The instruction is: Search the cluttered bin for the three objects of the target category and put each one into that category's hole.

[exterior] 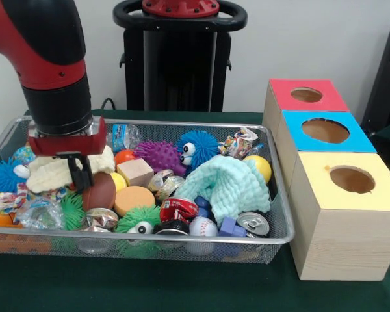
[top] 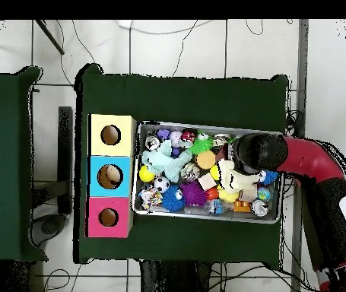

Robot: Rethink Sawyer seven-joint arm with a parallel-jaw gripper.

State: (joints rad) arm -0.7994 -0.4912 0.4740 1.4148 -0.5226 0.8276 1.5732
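While we scan the scene, these entries cover what we see.

Arm: we see the red and black arm (exterior: 49, 58) reaching down into the left end of the bin in the front view; from overhead it enters from the right side.

Pincer: the pincer (exterior: 78, 174) hangs low over the clutter, its dark fingers (exterior: 84, 175) close together just in front of a cream sponge-like cloth (exterior: 62, 172); we cannot tell whether they grip anything.

Bin: a wire mesh basket (exterior: 279, 221) sits on the green surface (exterior: 182, 286), packed full.

Contents, middle: a brown oval ball (exterior: 99, 192) lies just beside the pincer, with a wooden cube (exterior: 136, 172), an orange disc (exterior: 134, 198), a purple spiky ball (exterior: 159, 156) and a blue spiky ball with eyes (exterior: 198, 148).

Contents, right: a mint green knitted cloth (exterior: 227, 185) drapes over neighbours; a yellow ball (exterior: 260, 168) touches it, and a drink can (exterior: 252, 223) lies at the front.

Contents, front: a red crushed can (exterior: 177, 209), a baseball (exterior: 203, 227) and a green spiky ball with an eye (exterior: 138, 221).

Boxes: three wooden boxes stand beside the bin's right end, topped red (exterior: 305, 95), blue (exterior: 325, 131) and yellow (exterior: 351, 181), each with a round hole.
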